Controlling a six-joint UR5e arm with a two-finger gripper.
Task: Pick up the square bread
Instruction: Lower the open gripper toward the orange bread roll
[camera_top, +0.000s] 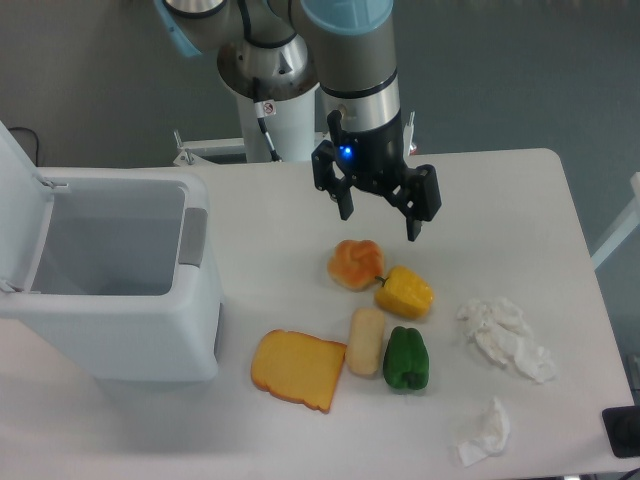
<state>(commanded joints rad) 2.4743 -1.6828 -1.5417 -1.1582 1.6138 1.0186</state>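
The two-finger gripper of a UR5e arm hangs spread and empty above the white table, its dark fingers pointing down and gripping nothing, with a blue light glowing on the wrist above them. The square bread, a pale beige oblong block with rounded corners, lies flat on the table well apart from the gripper, toward the front edge of the table and only slightly to the camera's left of the fingers. Its long axis runs nearly front to back, leaning a little at the top toward the camera's right. The block is hemmed in closely: a flat orange-yellow toast slice sits just beside or touching it on one long side, a green pepper just beside the other, and a yellow pepper and a round orange bun lie between it and the gripper. Any descent would likely need the fingers turned to close across the block's short width, where the gaps to the toast and green pepper look tight. A white lidded bin stands open at the camera's left, and crumpled white tissues lie at the right.
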